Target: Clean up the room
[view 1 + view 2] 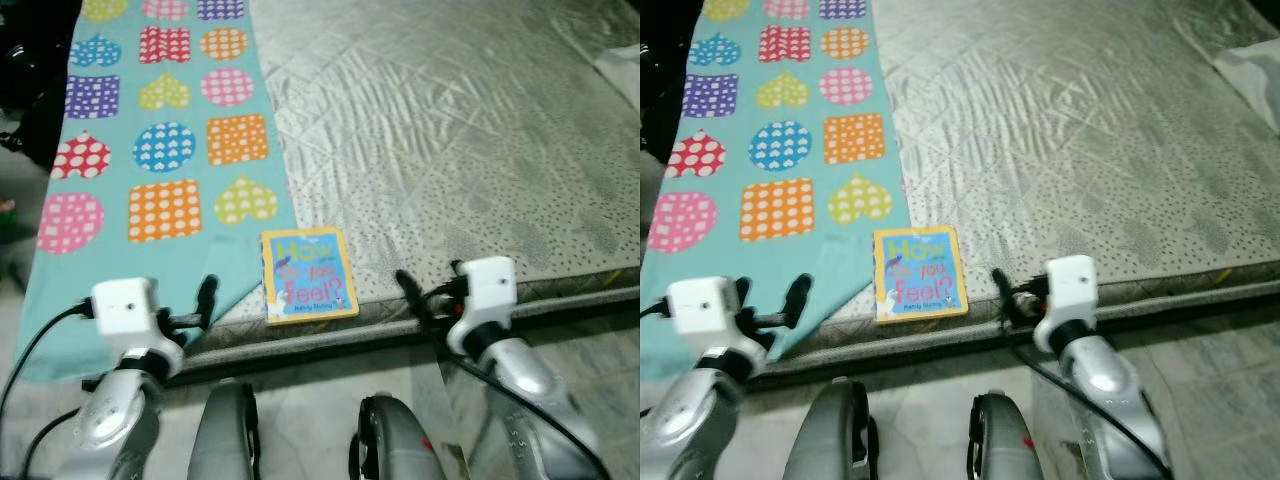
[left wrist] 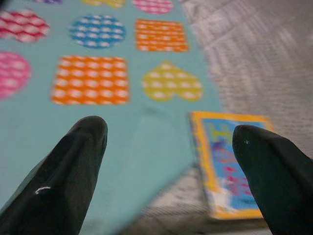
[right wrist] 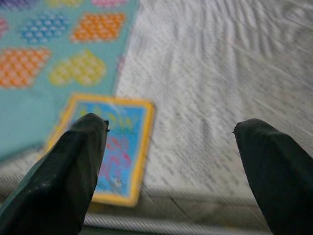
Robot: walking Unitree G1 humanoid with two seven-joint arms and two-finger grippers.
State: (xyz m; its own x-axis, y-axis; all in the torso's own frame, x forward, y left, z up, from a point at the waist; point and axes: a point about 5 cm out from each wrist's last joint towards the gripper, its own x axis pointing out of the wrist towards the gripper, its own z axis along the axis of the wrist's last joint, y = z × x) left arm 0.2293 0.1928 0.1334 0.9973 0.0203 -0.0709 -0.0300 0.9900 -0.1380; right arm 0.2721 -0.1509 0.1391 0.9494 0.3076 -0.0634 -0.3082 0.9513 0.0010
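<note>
One glossy rectangular book (image 1: pixel 308 275) on quilted mattress (image 1: pixel 480 150).

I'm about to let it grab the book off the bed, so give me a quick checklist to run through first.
1. Book lies flat near the mattress edge: ok.
2. Nothing on top of the book: ok.
3. Left gripper jaws open: ok.
4. Right gripper jaws open: ok.
5. Either gripper over the book: not ok, both sit beside it at the edge.
6. Book free of the teal blanket: cannot tell, the edges meet.
</note>
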